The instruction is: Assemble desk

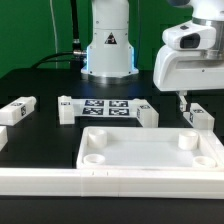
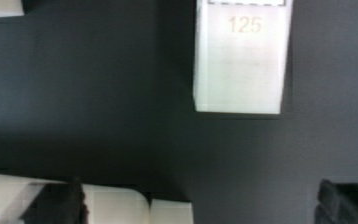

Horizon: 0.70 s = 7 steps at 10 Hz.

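The desk slab (image 1: 150, 148), white and rimmed with round corner sockets, lies flat near the table's front. Square white legs with tags lie around it: one (image 1: 18, 110) at the exterior view's left, two (image 1: 67, 108) (image 1: 147, 112) flanking the marker board, and one (image 1: 200, 115) at the right. My gripper (image 1: 184, 102) hangs open just above the table beside that right leg, holding nothing. In the wrist view a leg (image 2: 243, 60) lies on the black table ahead of the open gripper (image 2: 202, 205). A white part (image 2: 114, 205) shows beside one dark finger (image 2: 51, 200).
The marker board (image 1: 108, 106) lies flat in front of the robot base (image 1: 108, 45). A long white rail (image 1: 100, 181) runs along the table's front edge. Another white piece (image 1: 3, 135) sits at the far left.
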Motion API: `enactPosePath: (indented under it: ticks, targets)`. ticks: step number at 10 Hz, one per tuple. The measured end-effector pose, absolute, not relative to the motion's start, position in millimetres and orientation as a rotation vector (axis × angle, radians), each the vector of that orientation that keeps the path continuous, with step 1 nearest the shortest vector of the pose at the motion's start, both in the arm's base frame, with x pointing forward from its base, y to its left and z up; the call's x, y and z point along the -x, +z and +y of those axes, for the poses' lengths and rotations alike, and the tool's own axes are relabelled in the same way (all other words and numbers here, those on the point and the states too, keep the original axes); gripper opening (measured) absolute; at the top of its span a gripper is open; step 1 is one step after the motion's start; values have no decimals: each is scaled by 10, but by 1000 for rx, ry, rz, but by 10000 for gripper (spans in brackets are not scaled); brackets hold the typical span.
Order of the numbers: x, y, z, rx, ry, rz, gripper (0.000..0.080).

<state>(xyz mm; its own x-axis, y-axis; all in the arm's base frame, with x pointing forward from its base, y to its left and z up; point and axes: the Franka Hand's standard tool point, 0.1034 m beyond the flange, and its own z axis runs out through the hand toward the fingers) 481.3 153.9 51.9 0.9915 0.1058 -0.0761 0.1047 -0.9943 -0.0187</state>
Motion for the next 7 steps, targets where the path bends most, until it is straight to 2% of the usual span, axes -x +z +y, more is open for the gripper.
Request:
enactPosePath:
  ticks: [7]
  targets:
    - [-4781,493,1601,3055,789,-300,649]
